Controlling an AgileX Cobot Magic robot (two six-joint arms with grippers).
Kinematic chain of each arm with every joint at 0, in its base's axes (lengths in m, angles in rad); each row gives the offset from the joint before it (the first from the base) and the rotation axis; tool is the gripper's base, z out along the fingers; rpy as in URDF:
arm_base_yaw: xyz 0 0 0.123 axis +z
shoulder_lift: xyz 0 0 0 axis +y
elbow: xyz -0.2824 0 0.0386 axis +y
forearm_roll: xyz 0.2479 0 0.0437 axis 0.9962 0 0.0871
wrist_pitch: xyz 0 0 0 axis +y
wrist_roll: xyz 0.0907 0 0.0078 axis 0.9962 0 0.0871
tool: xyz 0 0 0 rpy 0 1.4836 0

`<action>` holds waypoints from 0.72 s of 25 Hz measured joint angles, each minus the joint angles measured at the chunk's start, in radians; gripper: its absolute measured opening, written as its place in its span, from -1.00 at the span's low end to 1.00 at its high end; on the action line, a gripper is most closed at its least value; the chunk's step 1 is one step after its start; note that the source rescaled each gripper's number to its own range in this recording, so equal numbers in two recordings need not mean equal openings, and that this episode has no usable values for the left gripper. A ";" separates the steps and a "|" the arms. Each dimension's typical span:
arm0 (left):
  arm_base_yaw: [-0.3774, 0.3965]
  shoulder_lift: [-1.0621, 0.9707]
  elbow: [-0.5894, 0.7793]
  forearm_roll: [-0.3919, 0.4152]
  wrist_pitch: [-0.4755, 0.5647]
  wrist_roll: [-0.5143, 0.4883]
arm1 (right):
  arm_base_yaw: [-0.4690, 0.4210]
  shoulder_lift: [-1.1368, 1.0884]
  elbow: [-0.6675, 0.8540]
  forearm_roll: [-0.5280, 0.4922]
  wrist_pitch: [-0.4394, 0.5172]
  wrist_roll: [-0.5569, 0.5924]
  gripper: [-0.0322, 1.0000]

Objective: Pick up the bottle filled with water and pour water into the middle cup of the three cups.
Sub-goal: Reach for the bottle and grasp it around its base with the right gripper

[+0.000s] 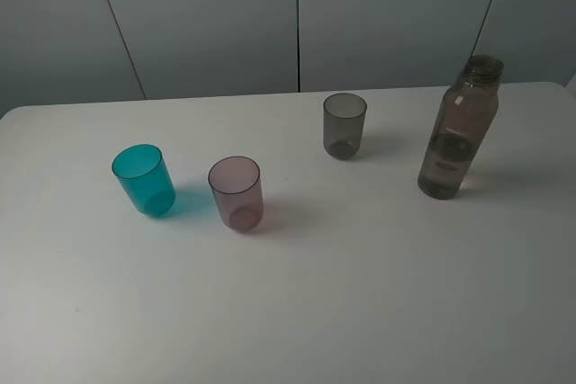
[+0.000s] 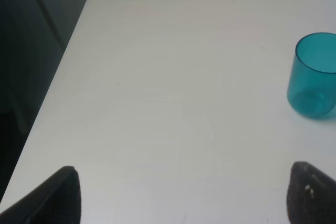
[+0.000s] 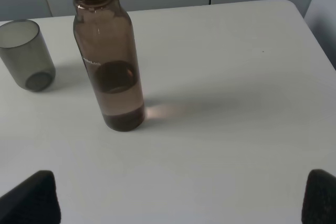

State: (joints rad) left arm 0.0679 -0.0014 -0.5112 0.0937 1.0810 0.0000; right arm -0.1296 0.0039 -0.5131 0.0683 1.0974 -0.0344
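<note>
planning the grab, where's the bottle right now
In the exterior high view the bottle stands upright on the right side of the white table, towards the far edge. Its nearest neighbour is the smoky grey cup, to its left and apart from it.

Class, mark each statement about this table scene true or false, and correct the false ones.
1. The bottle stands upright, uncapped. True.
2. The middle cup is teal. False: it is pinkish-mauve; the teal cup is leftmost.
3. The bottle is full to the neck. False: water fills only its lower part.
4. The right claw is open, not touching the bottle. True.
5. The grey cup lies on its side. False: it stands upright.
</note>
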 joint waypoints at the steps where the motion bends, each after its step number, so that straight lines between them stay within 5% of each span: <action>1: 0.000 0.000 0.000 0.000 0.000 0.000 | 0.000 0.000 0.000 0.000 0.000 0.000 1.00; 18: 0.000 0.000 0.000 0.000 0.000 0.000 | 0.000 0.000 0.000 0.000 0.000 0.000 1.00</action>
State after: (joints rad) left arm 0.0679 -0.0014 -0.5112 0.0937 1.0810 0.0000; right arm -0.1296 0.0039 -0.5131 0.0683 1.0974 -0.0344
